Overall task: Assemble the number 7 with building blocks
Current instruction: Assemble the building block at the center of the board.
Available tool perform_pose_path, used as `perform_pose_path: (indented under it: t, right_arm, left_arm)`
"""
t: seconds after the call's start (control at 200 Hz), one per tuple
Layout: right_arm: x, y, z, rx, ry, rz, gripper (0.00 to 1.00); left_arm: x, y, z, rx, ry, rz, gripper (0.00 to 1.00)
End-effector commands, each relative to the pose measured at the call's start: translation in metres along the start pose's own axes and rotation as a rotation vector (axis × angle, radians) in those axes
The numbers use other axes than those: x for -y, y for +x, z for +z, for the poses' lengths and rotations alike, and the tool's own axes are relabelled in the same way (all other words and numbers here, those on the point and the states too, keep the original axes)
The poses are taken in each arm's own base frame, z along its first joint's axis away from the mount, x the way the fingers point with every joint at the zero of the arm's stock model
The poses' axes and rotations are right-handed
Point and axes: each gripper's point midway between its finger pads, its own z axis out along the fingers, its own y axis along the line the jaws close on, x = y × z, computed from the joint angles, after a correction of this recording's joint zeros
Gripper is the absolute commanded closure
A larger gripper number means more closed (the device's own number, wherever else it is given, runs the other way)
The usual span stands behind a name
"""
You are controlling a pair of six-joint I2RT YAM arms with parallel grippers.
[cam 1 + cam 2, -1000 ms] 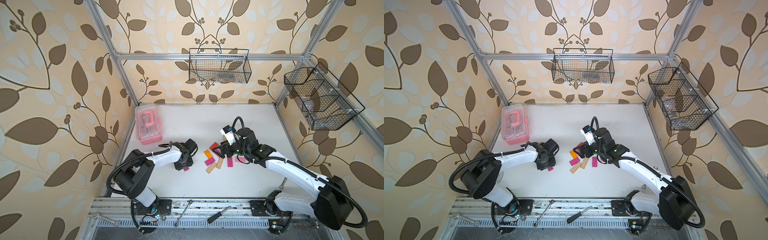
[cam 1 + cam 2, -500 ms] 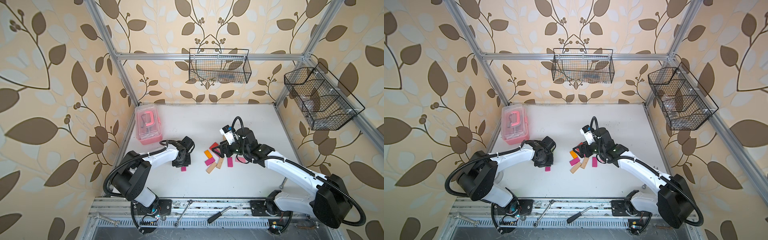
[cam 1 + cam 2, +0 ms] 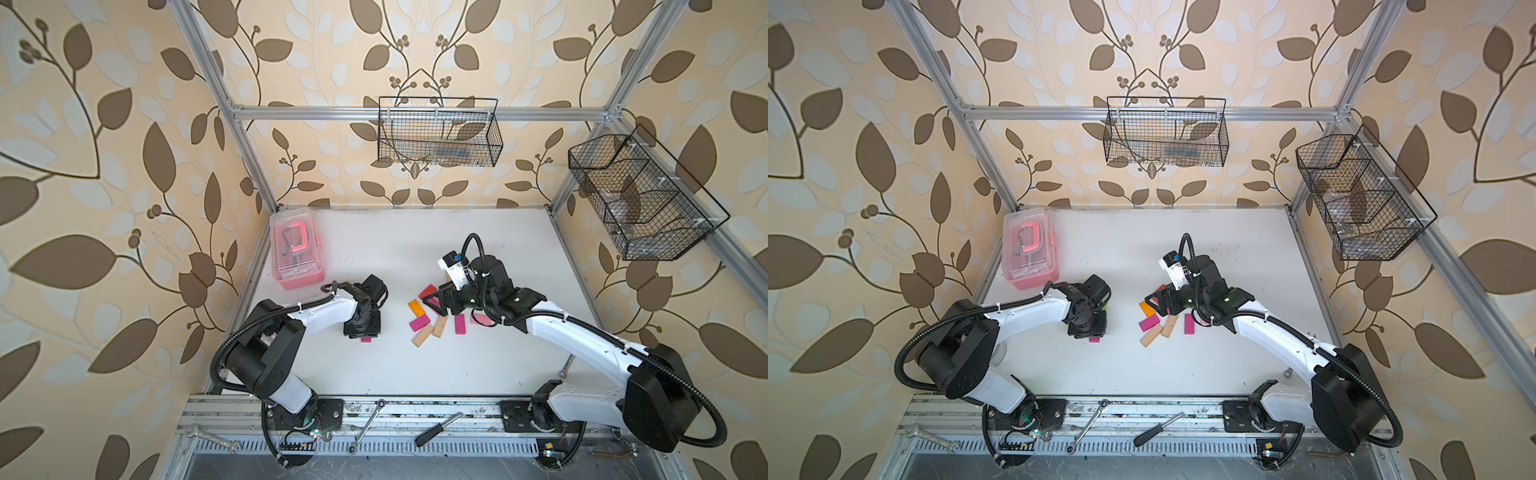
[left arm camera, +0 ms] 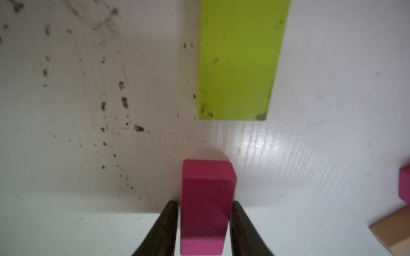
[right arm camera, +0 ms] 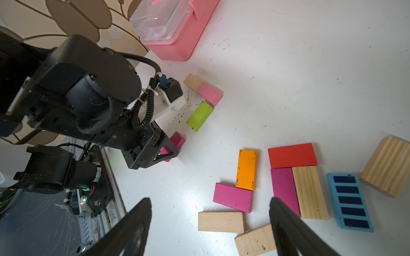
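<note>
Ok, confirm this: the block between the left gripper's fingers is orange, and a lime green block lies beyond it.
Wrong colour: the left wrist view shows a magenta block, not an orange one, between the fingers of the left gripper. The lime green block does lie beyond it.

No readable text, label or number anywhere.
</note>
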Motion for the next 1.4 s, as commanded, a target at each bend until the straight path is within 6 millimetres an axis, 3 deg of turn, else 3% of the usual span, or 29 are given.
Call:
perform_pose_path:
  t: [0.0, 0.17, 0.28, 0.43, 0.675, 0.89, 1.395]
  right_arm:
    - [-0.007, -0.008, 0.001, 0.016, -0.031, -0.017, 0.16]
    - [-0.008, -0.008, 0.002, 0.014, -0.034, -0.016, 0.16]
    - [-0.007, -0.007, 0.003, 0.011, -0.034, -0.016, 0.16]
    - [-0.008, -0.007, 0.005, 0.011, -0.042, -0.013, 0.16]
    - [-0.008, -0.006, 0.005, 0.009, -0.043, -0.019, 0.16]
    - [-0.008, -0.005, 0.006, 0.010, -0.050, -0.016, 0.16]
    - [-0.010, -0.010, 0.007, 0.017, -0.052, -0.015, 0.16]
  left_arm:
    - [-0.007, 0.013, 0.003, -0.040, -0.009, 0.013, 0.60]
    - [-0.008, 0.017, 0.002, -0.053, -0.005, 0.035, 0.62]
    - [-0.004, 0.019, -0.003, -0.042, 0.031, 0.040, 0.55]
    - [-0.006, 0.022, -0.004, -0.052, 0.024, 0.024, 0.54]
    - [-0.005, 0.024, -0.003, -0.062, 0.033, 0.023, 0.65]
    - [-0.001, 0.015, 0.003, -0.057, 0.022, 0.067, 0.71]
    - [-0.002, -0.002, 0.007, -0.054, 0.029, 0.101, 0.74]
